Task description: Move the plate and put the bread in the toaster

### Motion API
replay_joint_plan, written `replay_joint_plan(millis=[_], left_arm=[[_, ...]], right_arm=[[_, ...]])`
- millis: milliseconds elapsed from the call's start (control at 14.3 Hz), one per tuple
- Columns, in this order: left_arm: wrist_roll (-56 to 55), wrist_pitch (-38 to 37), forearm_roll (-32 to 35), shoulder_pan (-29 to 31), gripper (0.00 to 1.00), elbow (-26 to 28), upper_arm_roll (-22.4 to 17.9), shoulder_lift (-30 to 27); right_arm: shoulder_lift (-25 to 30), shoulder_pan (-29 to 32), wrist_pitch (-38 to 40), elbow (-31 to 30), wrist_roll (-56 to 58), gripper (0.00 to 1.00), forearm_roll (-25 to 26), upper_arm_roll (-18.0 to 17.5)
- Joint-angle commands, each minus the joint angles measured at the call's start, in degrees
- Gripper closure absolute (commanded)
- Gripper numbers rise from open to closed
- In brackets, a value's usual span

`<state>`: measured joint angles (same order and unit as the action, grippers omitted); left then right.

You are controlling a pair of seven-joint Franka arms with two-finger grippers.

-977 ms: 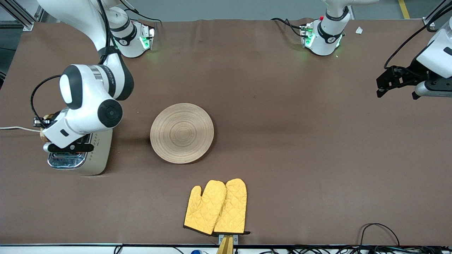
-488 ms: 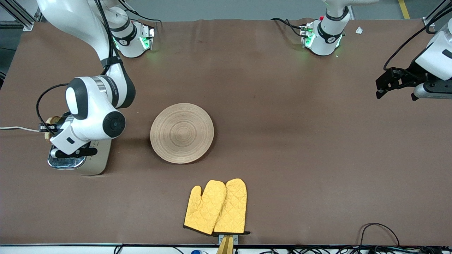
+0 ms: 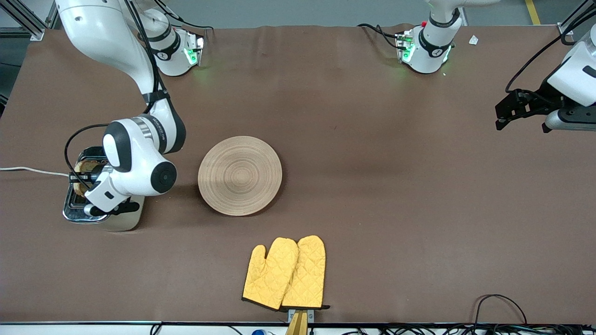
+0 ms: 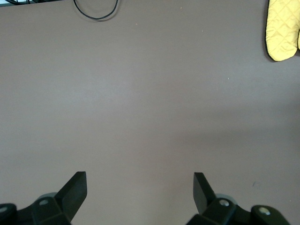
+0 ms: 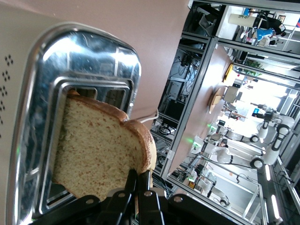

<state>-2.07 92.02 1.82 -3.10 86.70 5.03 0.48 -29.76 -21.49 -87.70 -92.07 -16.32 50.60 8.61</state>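
My right gripper (image 5: 139, 177) is shut on the crust edge of the tan speckled bread (image 5: 96, 150). It holds the slice upright over the toaster (image 5: 89, 51), with its far edge dipping into a slot in the chrome top. In the front view the toaster (image 3: 122, 222) stands at the right arm's end of the table, and the bread (image 3: 83, 166) shows over its top beside my right wrist. The pale wooden plate (image 3: 240, 175) lies bare on the table beside the toaster, toward the middle. My left gripper (image 3: 506, 113) waits open and empty over the left arm's end; its view shows it (image 4: 139, 180) above bare cloth.
A pair of yellow oven mitts (image 3: 285, 273) lies nearer the front camera than the plate, and one mitt shows in the left wrist view (image 4: 282, 28). The toaster's white cord (image 3: 28, 170) runs off the table's end. Black cables (image 3: 500, 302) lie at the front edge.
My right arm has carried the bread from beside the toaster's end to over its chrome top and lowered it toward a slot. The left arm has barely moved.
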Motion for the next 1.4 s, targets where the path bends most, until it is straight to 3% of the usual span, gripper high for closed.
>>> replay_joint_plan(millis=[0,140,279,349,488,558,767,1047,1256,1326], left_arm=[[0.92,0.09,-0.5,0.2,0.0,-0.92,-0.03,0.48],[0.84,0.09,-0.5,0.11,0.0,-0.92,-0.02,0.48],[0.92,0.09,-0.5,0.2,0.0,-0.92,-0.03,0.48],[0.92,0.09,-0.5,0.2,0.0,-0.92,-0.02,0.48],[0.92,0.09,-0.5,0.2,0.0,-0.92,-0.02,0.48],[0.92,0.09,-0.5,0.2,0.0,-0.92,-0.02,0.48],[0.92,0.09,-0.5,0.2,0.0,-0.92,-0.03,0.48],[0.84,0.09,-0.5,0.28,0.0,-0.92,-0.11,0.48],[0.84,0.18,-0.59,0.28,0.0,-0.92,-0.11,0.75],[0.49,0.27,-0.59,0.28,0.0,-0.92,-0.11,0.75]], right_arm=[[-0.3,2.77,-0.73,3.45,-0.38,0.0,-3.82,-0.61],[0.31,3.13,1.81,11.35,0.67,0.0,-9.88,-0.61],[0.75,2.95,9.87,20.12,0.59,0.0,-17.42,-0.7],[1.02,3.38,12.78,23.65,0.58,0.0,-22.52,-0.44],[5.74,9.42,12.47,25.1,-0.2,0.0,-36.91,-0.52],[8.29,12.67,10.29,24.49,-0.21,0.0,-43.16,-0.44],[20.05,17.0,1.33,12.49,2.06,0.0,-49.36,-0.7],[27.9,18.42,-1.86,4.99,8.4,0.0,-50.34,-0.53],[34.49,18.07,-10.36,-6.59,9.8,0.0,-50.25,-0.61],[34.94,18.07,-11.7,-7.94,10.68,0.0,-50.25,-0.61]])
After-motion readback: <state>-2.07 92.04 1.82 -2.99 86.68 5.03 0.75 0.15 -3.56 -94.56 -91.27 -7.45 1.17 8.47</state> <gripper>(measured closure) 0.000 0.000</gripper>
